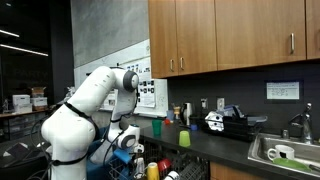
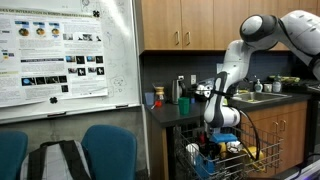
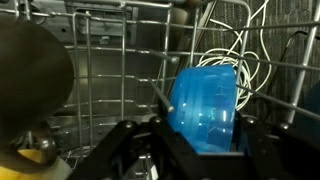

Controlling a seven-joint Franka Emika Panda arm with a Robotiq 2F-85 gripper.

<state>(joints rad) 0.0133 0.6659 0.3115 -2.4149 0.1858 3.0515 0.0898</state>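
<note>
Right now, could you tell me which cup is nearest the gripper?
The blue cup in the dishwasher rack, between the gripper's fingers; the green cup stands on the counter.

Both exterior views watch the dish rack (image 1: pixel 175 170) (image 2: pixel 250 160) from different sides, well back; wrist view peers closely into it

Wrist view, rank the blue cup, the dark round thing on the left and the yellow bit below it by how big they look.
Largest: dark round thing, then blue cup; the dark one is blurred and cut off by the edge.
Smallest: yellow bit, clearly.
</note>
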